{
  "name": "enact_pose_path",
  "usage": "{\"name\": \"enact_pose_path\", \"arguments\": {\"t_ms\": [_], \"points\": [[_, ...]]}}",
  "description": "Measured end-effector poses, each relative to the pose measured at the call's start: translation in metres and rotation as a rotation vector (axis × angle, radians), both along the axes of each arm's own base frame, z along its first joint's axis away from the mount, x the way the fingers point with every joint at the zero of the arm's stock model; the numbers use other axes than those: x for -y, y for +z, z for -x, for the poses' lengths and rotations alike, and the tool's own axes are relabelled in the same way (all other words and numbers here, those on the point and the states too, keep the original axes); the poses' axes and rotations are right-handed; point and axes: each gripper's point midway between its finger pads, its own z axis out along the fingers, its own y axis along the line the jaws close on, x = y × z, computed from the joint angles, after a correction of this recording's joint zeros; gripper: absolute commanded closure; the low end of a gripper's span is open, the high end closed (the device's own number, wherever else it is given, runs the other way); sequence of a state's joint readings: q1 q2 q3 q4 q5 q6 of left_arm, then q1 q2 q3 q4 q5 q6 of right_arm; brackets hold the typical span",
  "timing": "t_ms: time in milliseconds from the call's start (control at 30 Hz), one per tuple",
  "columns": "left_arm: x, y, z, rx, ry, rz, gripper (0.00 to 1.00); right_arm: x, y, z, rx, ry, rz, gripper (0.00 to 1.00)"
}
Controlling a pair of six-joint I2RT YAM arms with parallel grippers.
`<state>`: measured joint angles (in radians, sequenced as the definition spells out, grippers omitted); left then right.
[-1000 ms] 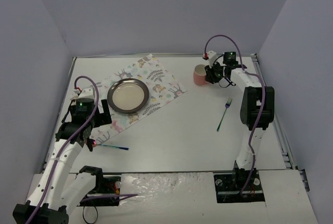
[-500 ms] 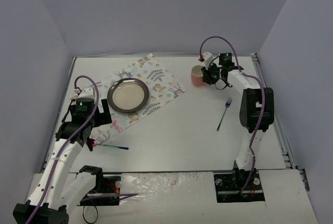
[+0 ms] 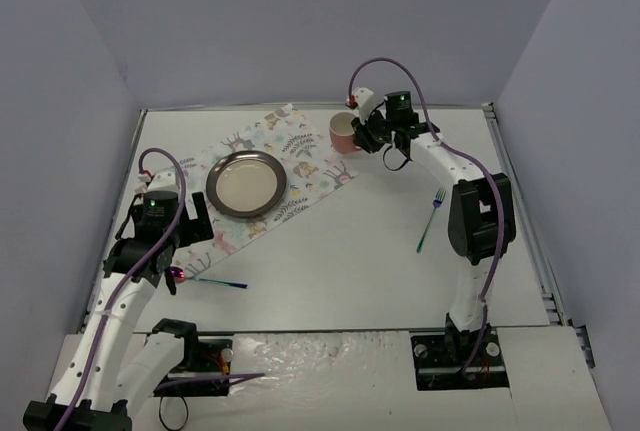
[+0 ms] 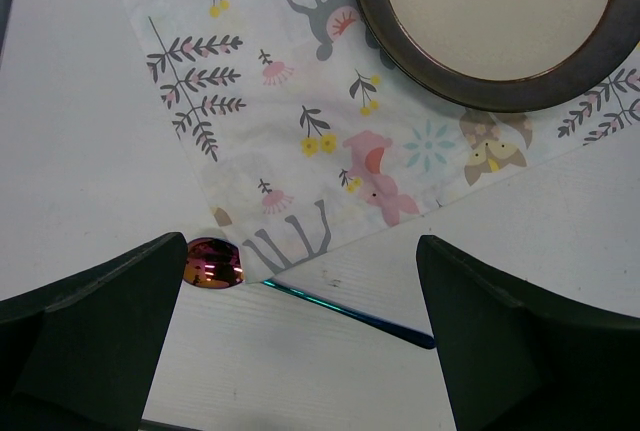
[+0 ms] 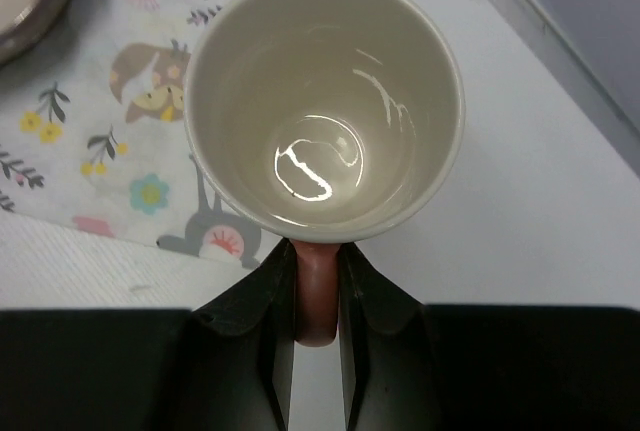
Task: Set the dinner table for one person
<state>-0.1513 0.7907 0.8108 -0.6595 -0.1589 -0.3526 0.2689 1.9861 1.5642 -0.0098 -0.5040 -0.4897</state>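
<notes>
The right gripper (image 5: pixel 318 286) pinches the pink handle of the mug (image 5: pixel 322 101) — a thin hold, so the mug could swing and tip if lowered half on the placemat (image 5: pixel 120 151) corner. That arm stretches far out over the dinner table (image 3: pixel 350 261), which lies under everything; the left gripper (image 4: pixel 300 271) hangs wide open above the spoon (image 4: pixel 214 262).

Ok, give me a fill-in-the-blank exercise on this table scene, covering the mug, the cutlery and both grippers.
1. The right gripper is shut on the pink mug by its ____.
2. The plate sits on the ____.
3. The left gripper hangs open over the ____.
4. The only cutlery on the right half of the dinner table is the ____.
Missing words: handle; placemat; spoon; fork.
</notes>
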Motion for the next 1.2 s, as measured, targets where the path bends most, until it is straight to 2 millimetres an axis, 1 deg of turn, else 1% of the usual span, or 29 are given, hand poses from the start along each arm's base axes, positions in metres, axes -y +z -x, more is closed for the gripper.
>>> {"name": "enact_pose_path", "arguments": {"t_ms": [100,233,300,367,467,600,733,833,967,1200], "points": [[0.0,0.001,0.001,0.002,0.0,0.0,0.03,-0.025,0.021,-0.007,0.049,0.024,-0.034,1.0],[-0.001,0.002,0.002,0.005,0.0,-0.002,0.03,-0.059,0.047,-0.027,0.13,0.049,-0.083,1.0],[-0.002,0.003,0.002,0.01,0.0,-0.007,0.03,-0.075,0.055,-0.038,0.166,0.058,-0.107,1.0],[-0.003,0.005,0.003,0.02,0.001,-0.011,0.03,-0.089,0.057,-0.048,0.188,0.064,-0.121,1.0],[-0.004,0.01,0.003,0.04,0.003,-0.013,0.03,-0.108,0.049,-0.061,0.198,0.07,-0.13,1.0],[-0.004,0.012,0.002,0.057,0.002,-0.019,0.03,-0.126,0.025,-0.073,0.182,0.069,-0.122,1.0],[-0.005,0.011,0.001,0.058,-0.002,-0.023,0.03,-0.138,-0.001,-0.082,0.163,0.065,-0.109,1.0],[-0.005,0.012,0.001,0.06,-0.003,-0.024,0.03,-0.143,-0.013,-0.086,0.154,0.063,-0.102,1.0],[-0.004,0.012,0.0,0.062,-0.004,-0.024,0.03,-0.148,-0.019,-0.09,0.158,0.063,-0.101,1.0],[-0.004,0.012,-0.001,0.061,-0.005,-0.025,0.03,-0.15,-0.017,-0.096,0.176,0.056,-0.106,1.0]]}}
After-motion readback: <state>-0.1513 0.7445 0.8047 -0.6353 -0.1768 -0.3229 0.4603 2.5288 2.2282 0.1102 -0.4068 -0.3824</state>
